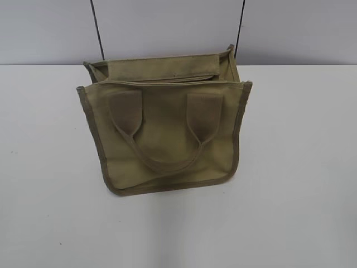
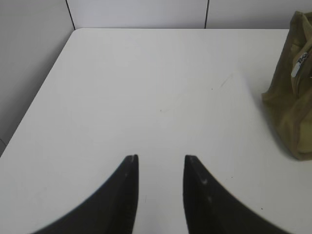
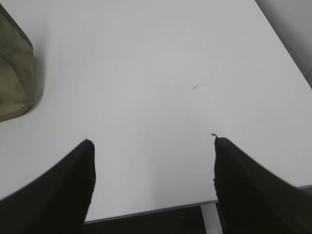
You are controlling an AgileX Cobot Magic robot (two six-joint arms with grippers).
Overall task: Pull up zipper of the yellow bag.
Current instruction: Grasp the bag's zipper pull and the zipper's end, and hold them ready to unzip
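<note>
The yellow bag (image 1: 167,128) stands on the white table (image 1: 50,212) at mid-back, its handle side facing the camera and its top panel tilted up. The zipper (image 1: 167,80) runs along the top panel; its pull is too small to make out. Neither gripper shows in the exterior view. In the left wrist view my left gripper (image 2: 161,158) is open and empty over bare table, with the bag's end (image 2: 292,87) far to its right. In the right wrist view my right gripper (image 3: 152,141) is wide open and empty, with a bag corner (image 3: 14,83) at far left.
The table's front edge (image 3: 146,210) lies just below my right gripper. A grey wall (image 1: 167,28) with dark vertical seams stands behind the table. A pale, worn tip of edge trim shows at the bag's end.
</note>
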